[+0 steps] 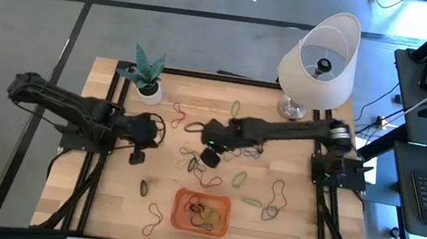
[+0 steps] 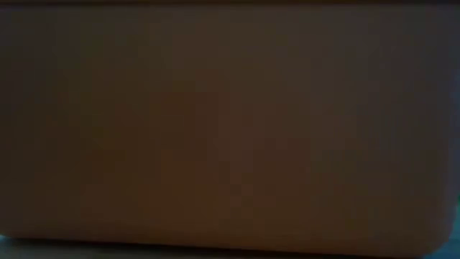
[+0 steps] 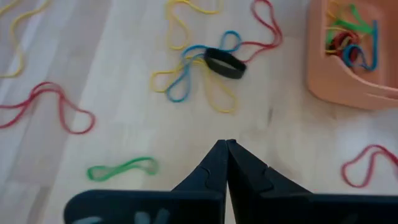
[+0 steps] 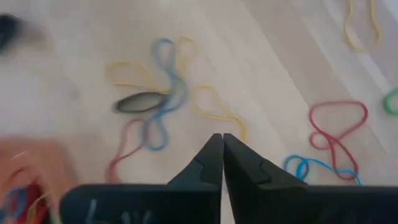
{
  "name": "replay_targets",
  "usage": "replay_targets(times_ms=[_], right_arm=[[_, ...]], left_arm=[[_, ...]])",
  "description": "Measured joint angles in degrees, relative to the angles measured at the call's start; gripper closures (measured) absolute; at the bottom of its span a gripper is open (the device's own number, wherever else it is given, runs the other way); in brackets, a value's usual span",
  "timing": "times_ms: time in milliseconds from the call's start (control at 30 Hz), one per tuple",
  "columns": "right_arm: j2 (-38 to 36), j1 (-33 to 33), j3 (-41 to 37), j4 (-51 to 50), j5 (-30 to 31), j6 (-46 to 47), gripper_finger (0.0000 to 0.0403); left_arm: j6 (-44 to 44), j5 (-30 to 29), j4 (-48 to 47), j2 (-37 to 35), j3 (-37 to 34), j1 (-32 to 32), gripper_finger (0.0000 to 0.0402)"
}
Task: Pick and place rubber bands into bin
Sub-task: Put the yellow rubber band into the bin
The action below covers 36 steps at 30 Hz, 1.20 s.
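The left arm (image 1: 68, 110) reaches in from the table's left side, its links folded, and its wrist ends just left of the table's middle. The left gripper (image 1: 137, 157) points down toward the tabletop, and in the left wrist view its 2 dark fingers (image 3: 245, 174) are pressed together tip to tip with nothing between them. The right arm (image 1: 293, 132) stretches out long from its base at the right edge toward the centre. The right gripper (image 1: 210, 157) hangs low above the middle of the table; its 2 fingers (image 4: 205, 165) are likewise closed against each other and hold nothing.
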Motion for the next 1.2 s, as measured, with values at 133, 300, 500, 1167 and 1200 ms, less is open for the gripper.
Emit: replay_targets(times_ms=[133,300,500,1167,1200], right_arm=[[6.3,-3.1,4.3,-4.9,-1.2,3.6,0.0359],[10.6,-5.3,4.8,-5.2,-6.1,7.7,0.0314],[13.8,-5.7,4.8,-4.9,-6.5,12.1,0.0261],[21.1,-4.6,5.2,-3.7,-5.8,13.7,0.0350],[21.1,-4.4,5.1,-3.8,-5.5,13.5,0.0374]], left_arm=[[0.9,0.5,-0.8,-2.5,-2.3,2.0,0.0399],[2.3,0.6,-1.7,-3.1,-2.9,3.0,0.0399],[5.4,0.5,-1.8,-3.1,-2.9,3.0,0.0398],[7.0,0.6,-1.8,-3.1,-2.9,3.0,0.0398],[7.0,0.6,-1.8,-3.1,-2.9,3.0,0.0399]])
